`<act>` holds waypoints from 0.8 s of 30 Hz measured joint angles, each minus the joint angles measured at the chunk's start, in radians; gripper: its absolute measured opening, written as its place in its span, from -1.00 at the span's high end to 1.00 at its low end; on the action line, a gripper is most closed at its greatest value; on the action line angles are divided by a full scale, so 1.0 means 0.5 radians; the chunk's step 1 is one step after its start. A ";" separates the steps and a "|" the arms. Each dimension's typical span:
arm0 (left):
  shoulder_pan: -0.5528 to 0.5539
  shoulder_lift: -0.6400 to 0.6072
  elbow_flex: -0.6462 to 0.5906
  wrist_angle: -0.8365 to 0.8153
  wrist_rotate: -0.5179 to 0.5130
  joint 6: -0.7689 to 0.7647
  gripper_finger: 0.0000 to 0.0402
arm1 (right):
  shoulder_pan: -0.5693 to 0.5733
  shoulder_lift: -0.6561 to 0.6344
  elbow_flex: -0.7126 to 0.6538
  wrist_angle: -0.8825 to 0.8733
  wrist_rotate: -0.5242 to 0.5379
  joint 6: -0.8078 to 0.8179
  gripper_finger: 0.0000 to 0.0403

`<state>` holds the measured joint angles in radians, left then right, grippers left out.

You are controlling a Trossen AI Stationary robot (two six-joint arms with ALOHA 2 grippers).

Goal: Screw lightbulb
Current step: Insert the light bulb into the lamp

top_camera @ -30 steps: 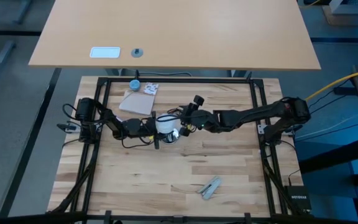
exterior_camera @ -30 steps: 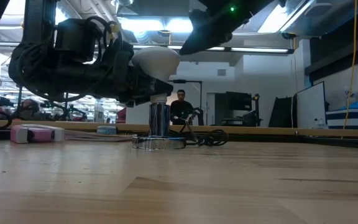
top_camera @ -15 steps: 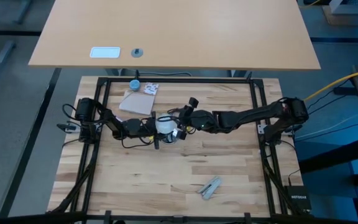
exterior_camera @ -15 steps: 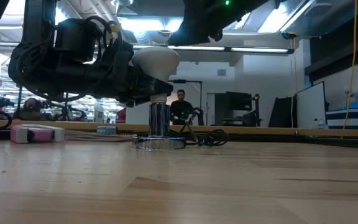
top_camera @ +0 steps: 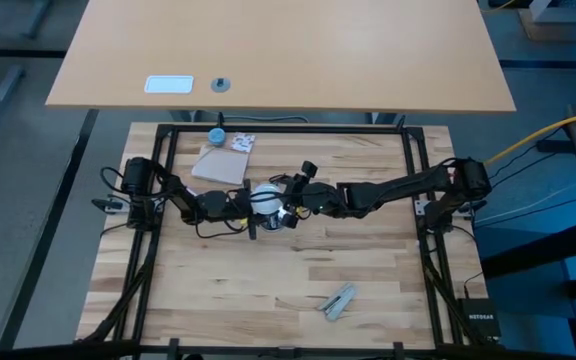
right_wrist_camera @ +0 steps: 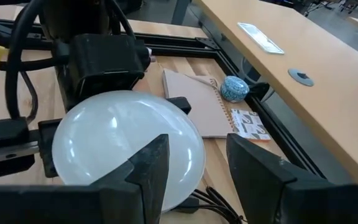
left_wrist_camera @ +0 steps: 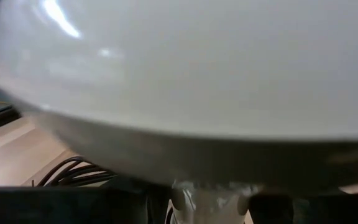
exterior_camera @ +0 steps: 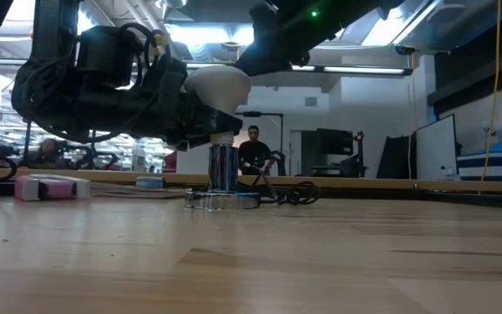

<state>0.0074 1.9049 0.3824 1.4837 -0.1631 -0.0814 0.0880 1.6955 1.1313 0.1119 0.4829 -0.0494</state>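
The frosted white lightbulb (exterior_camera: 219, 84) stands upright at the table's middle. Its narrow neck (exterior_camera: 224, 137) sits in a shiny silver post (exterior_camera: 223, 166) on a round silver disc (exterior_camera: 223, 200). My left gripper (top_camera: 251, 204) reaches in level from the table's left and is shut on the bulb under the globe (left_wrist_camera: 179, 68). My right gripper (right_wrist_camera: 194, 168) comes from the table's right, slanting down, and hangs open just above the globe (right_wrist_camera: 120, 146). One finger (right_wrist_camera: 149, 165) is over the globe's edge and the other (right_wrist_camera: 253, 168) is beside it. I see no touch. My left gripper pinches the bulb's neck (left_wrist_camera: 210, 194) between its two fingers, just under the globe. The fingers lie level, coming from the table's left. The bulb stays upright with its lower end in the silver post; the place of contact is partly hidden by the globe.
A brown notebook (top_camera: 220, 165), a small printed card (top_camera: 241, 143) and a blue round cap (top_camera: 216, 136) lie at the far left. A black cord (exterior_camera: 290, 194) trails behind the disc. A grey tool (top_camera: 338, 300) lies near the front edge. A person (exterior_camera: 253, 150) stands far behind.
My right gripper has gone toward the table's left and a little down, tipping further downward, and now hangs over the bulb's globe. The bulb and my left gripper have kept still.
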 joint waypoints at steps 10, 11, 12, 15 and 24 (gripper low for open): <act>-0.001 0.000 0.001 0.005 0.002 0.007 0.22 | 0.010 0.003 -0.002 0.005 0.013 -0.007 0.17; -0.001 0.000 0.000 0.009 0.002 0.006 0.22 | 0.010 0.004 -0.002 0.005 0.013 -0.007 0.17; -0.001 0.000 0.001 0.012 0.002 0.006 0.22 | 0.010 0.004 -0.003 0.005 0.011 -0.007 0.17; -0.001 0.000 0.001 0.020 0.002 0.023 0.22 | 0.010 0.004 -0.003 0.005 0.011 -0.007 0.17; -0.001 -0.042 0.013 -0.031 -0.007 0.027 0.22 | 0.010 0.005 -0.004 0.007 0.011 -0.008 0.17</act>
<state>0.0071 1.8840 0.3889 1.4682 -0.1665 -0.0677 0.0933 1.6978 1.1294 0.1152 0.4884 -0.0536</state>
